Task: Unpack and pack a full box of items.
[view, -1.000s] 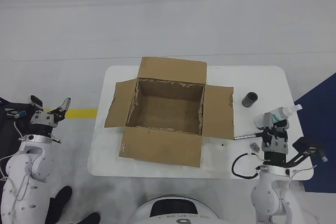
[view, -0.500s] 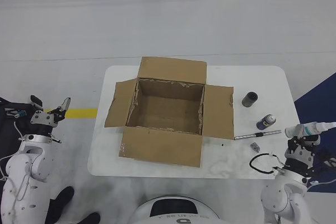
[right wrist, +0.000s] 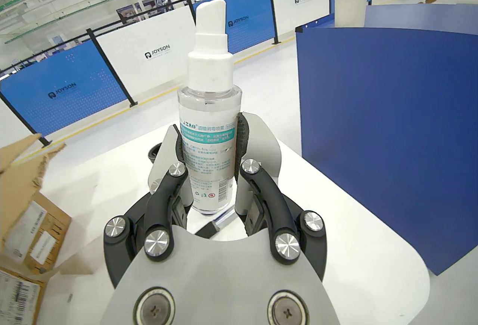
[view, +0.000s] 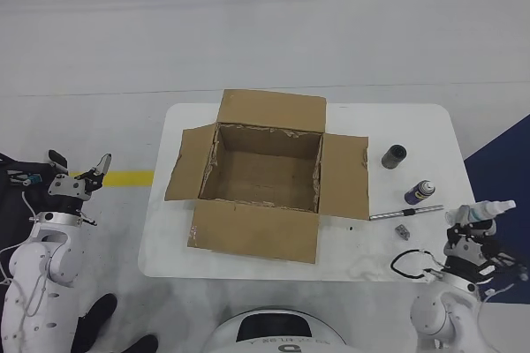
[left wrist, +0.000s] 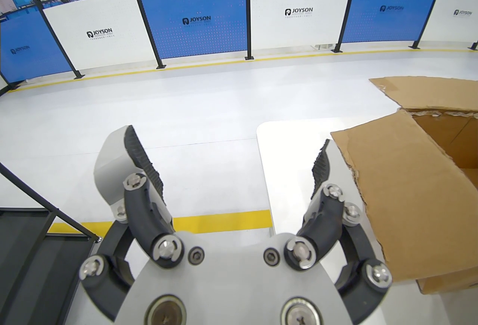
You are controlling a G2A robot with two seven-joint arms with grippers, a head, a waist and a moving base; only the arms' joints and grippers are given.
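Right gripper: fingers clamped on the lower body of a clear plastic spray bottle with a white pump cap. The bottle's long axis runs across the fingers, cap up. In the top view the bottle sits at the right edge of the white table, well apart from the box. Its axis there runs across the table's width, cap pointing right, away from the box. How steeply it leans cannot be told.

Left gripper: fingers spread apart, nothing between them, held off the table's left side.

Open brown cardboard box: centre of the table, all four flaps folded outward.

On the table between box and bottle:
- a dark cylinder
- a small white-topped can
- a thin metal rod
- a small grey piece

Surroundings: pale grey floor with a yellow line. A blue partition stands just beside the table's right side. Blue and white fence panels ring the room.
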